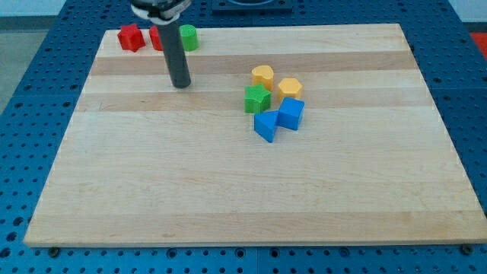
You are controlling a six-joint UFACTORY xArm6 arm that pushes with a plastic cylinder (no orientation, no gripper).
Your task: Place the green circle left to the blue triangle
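The green circle (189, 36) sits at the board's top left, just right of my rod. The blue triangle (265, 125) lies near the board's middle, right of centre. My tip (181, 84) rests on the board below the green circle and far to the left of the blue triangle, touching no block. The rod partly hides a red block (156, 38) behind it.
A red star-like block (131, 37) sits at the top left corner. Around the blue triangle are a blue cube (291, 113), a green star-like block (257, 99), and two yellow blocks (262, 74) (289, 89). The wooden board (228, 198) ends on blue pegboard.
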